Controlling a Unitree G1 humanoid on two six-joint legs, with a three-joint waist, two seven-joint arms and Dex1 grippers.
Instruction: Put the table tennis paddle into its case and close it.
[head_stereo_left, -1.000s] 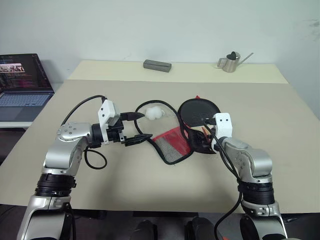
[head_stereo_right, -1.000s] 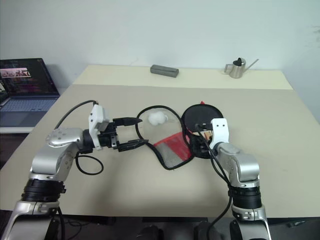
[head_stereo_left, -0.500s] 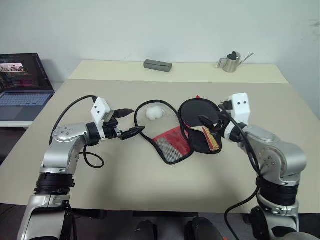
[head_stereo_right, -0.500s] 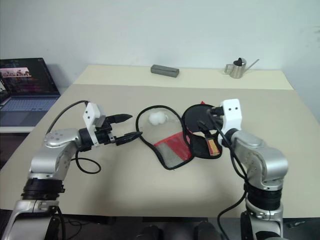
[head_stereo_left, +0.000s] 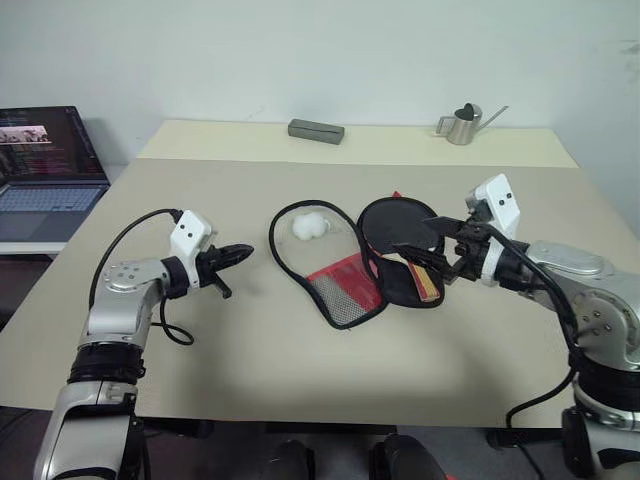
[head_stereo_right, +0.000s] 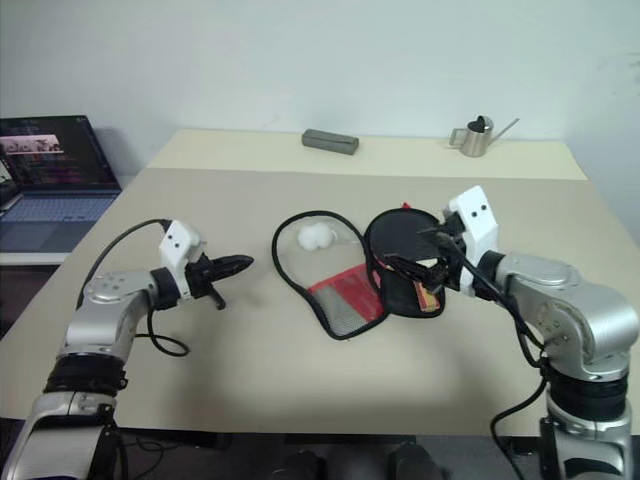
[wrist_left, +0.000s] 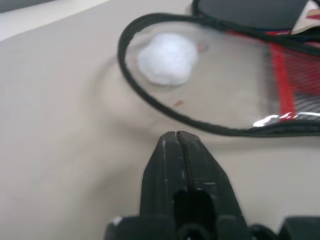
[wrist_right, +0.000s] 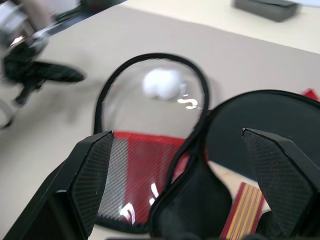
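**Paddle lies in the open case; both grippers hang clear of it**

Nearest the robot, the two grippers hover above the tan table (head_stereo_left: 300, 370) with nothing in them. The left gripper (head_stereo_left: 236, 254) has its two black fingers pressed together, tips pointing toward the case and well short of it. The right gripper (head_stereo_left: 425, 247) holds its fingers spread wide just above the handle end of the paddle, gripping nothing.

Between them lies the one case (head_stereo_left: 345, 285), unzipped and spread flat. Its clear-windowed flap, edged in black, is folded out toward the robot's left, with the red mesh part below it. One white pom-pom pull (head_stereo_left: 307, 226) rests within the flap's loop. The one table tennis paddle (head_stereo_left: 400, 228) lies on the case's black half, round black face up and striped handle (head_stereo_left: 426, 281) pointing toward the robot. So the paddle appears seated, and the flap probably lies open because closing is the step left; the left gripper is shut and has drawn back from the flap's edge.

Farther back stand one grey rectangular block (head_stereo_left: 315, 130) and one small metal watering can (head_stereo_left: 463, 123). One open laptop (head_stereo_left: 45, 170) sits on a separate surface to the left.
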